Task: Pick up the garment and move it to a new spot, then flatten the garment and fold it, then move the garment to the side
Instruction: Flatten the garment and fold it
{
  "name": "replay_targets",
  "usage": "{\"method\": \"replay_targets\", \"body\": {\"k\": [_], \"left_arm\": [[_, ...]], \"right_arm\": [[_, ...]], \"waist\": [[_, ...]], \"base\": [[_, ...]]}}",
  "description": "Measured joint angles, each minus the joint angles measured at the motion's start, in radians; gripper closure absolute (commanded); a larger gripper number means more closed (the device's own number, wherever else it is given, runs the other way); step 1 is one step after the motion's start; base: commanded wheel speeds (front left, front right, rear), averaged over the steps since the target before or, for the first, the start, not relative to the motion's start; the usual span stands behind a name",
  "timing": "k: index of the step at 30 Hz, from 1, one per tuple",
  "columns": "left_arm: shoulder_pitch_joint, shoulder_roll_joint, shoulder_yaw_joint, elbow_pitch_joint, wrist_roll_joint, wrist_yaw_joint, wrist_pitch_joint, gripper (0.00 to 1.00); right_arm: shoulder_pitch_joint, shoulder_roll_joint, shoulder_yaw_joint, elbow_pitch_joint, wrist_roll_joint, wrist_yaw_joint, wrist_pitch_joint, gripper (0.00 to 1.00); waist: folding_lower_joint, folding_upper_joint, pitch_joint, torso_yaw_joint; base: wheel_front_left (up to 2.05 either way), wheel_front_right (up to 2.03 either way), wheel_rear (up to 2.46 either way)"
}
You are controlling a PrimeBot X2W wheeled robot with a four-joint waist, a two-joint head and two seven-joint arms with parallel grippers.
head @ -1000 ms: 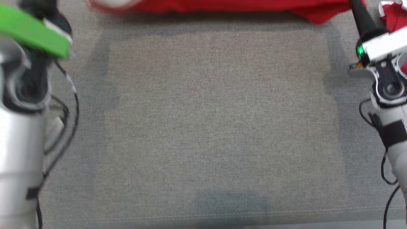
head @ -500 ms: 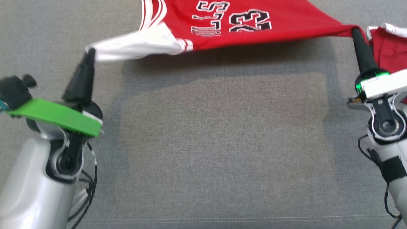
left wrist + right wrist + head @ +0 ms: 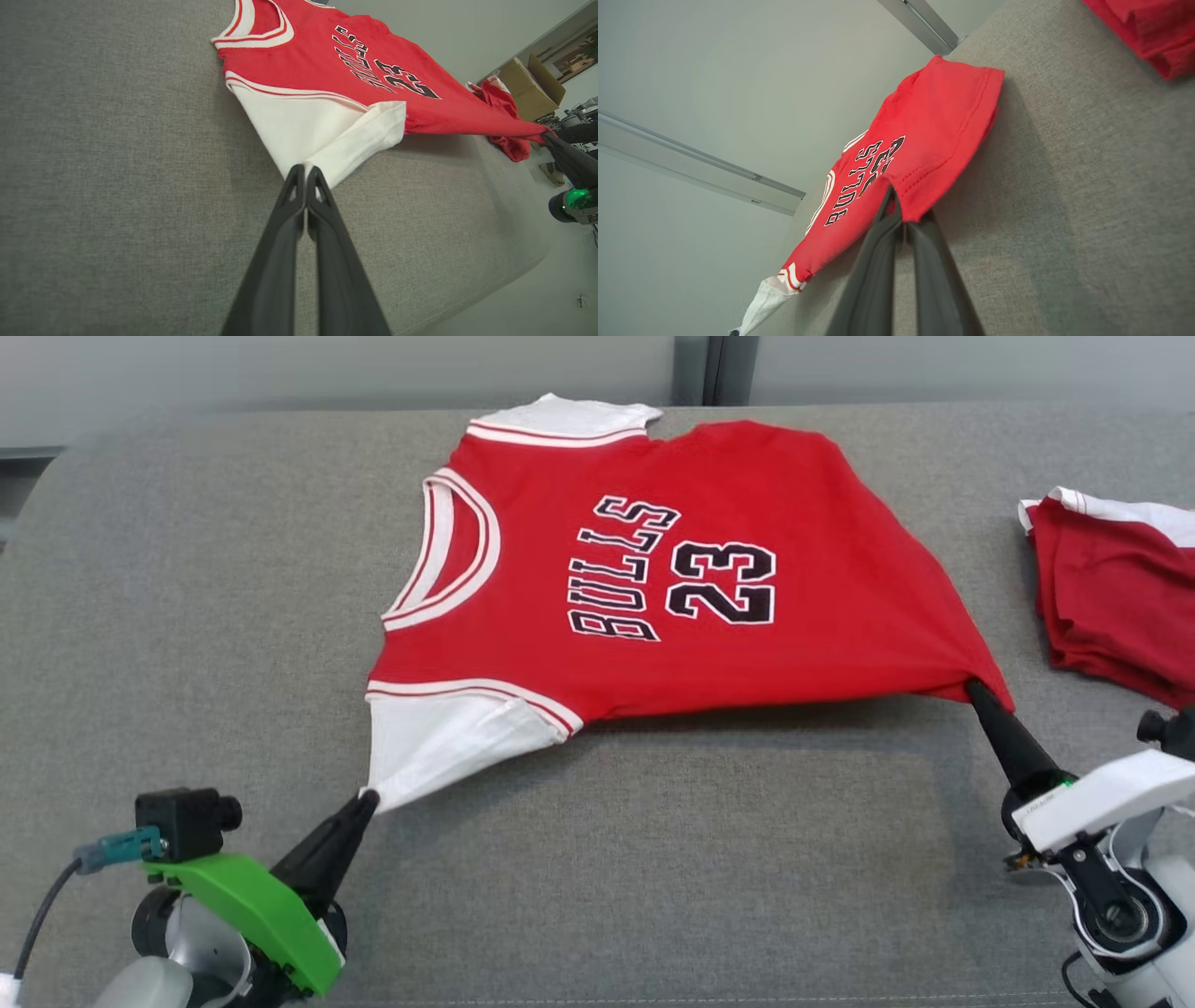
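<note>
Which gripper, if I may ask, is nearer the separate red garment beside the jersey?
Right. The right gripper holds the jersey's corner beside that red garment; the left gripper holds the near sleeve.

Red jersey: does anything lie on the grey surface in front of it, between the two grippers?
Nothing visible does. The grey surface there is bare. The left gripper pinches the white sleeve of the jersey, the right gripper its red corner. Another red garment lies apart, to the right.
</note>
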Motion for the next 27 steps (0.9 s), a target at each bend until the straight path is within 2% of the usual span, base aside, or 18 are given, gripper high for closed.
{"method": "replay_targets", "body": {"k": [6, 12, 20, 24, 27], "left_arm": [[0.089, 0.051, -0.019, -0.059, -0.002, -0.007, 0.042, 1.00], [0.159, 0.097, -0.051, -0.104, 0.000, -0.004, 0.115, 1.00], [0.201, 0.137, -0.009, -0.198, -0.010, 0.046, 0.124, 1.00], [0.241, 0.155, -0.030, -0.223, -0.034, 0.056, 0.168, 1.00], [0.246, 0.162, -0.038, -0.255, -0.033, 0.060, 0.173, 1.00]], "right_arm": [[0.095, -0.055, -0.005, -0.040, -0.009, 0.000, -0.043, 1.00], [0.141, -0.137, 0.079, -0.106, -0.089, 0.000, -0.021, 1.00], [0.212, -0.272, 0.194, -0.212, -0.139, 0.000, 0.067, 1.00], [0.216, -0.290, 0.194, -0.243, -0.137, 0.000, 0.070, 1.00], [0.211, -0.292, 0.144, -0.265, -0.129, 0.000, 0.028, 1.00]], "waist": [[0.0000, 0.0000, -0.025, -0.007], [0.0000, 0.0000, -0.024, -0.012], [0.0000, 0.0000, -0.012, -0.017], [0.0000, 0.0000, 0.004, -0.022], [0.0000, -0.0001, 0.019, -0.024]], "base": [[0.00, 0.00, 0.00], [0.00, 0.00, 0.00], [0.00, 0.00, 0.00], [0.00, 0.00, 0.00], [0.00, 0.00, 0.00]]}}
